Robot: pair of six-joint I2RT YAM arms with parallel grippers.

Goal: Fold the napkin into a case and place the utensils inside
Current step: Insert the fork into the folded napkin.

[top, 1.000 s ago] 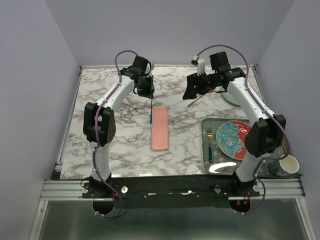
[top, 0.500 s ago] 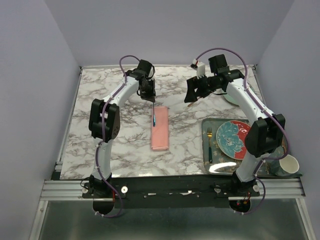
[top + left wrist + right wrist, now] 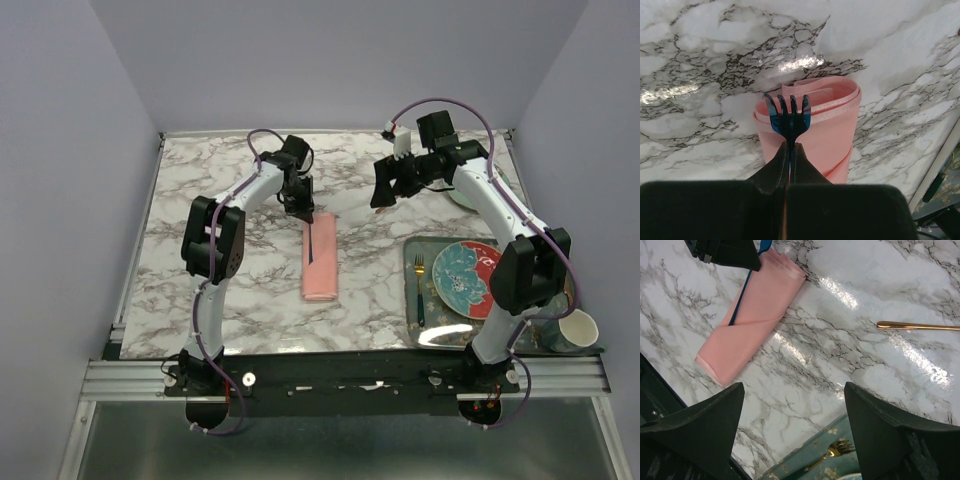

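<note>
Insertion of the fork [image 3: 788, 116] is the step in hand, by my reading. The napkin already lies folded as a case [image 3: 320, 258] at the middle of the bench [image 3: 230, 290], its length running 12 to 6 o'clock. The left end effector [image 3: 790, 146] is pinched shut on the fork's neck at the 12 o'clock end of the case, and the dark handle trails toward 6 o'clock along the cloth. The right end effector [image 3: 793, 386] stands wide and holds nothing, hovering toward 2 o'clock of the case.

The end of the fork's handle looks to be tucked under the napkin's slanting fold already. The next move likely calls for sliding the fork further in between the layers without dragging the soft satin out of its fold. The spoon [image 3: 917, 326] lies bare on the bench, well apart from the case, and would follow.

The left wrist view shows the tines clear of the fingertips with the layered end of the case under them, which the top view is too small to give. The right wrist view best shows the spoon's handle; in the top view the right end effector hides all but its tip. Only the top view shows both arms and the tray [image 3: 440, 328] at 4 o'clock.
</note>
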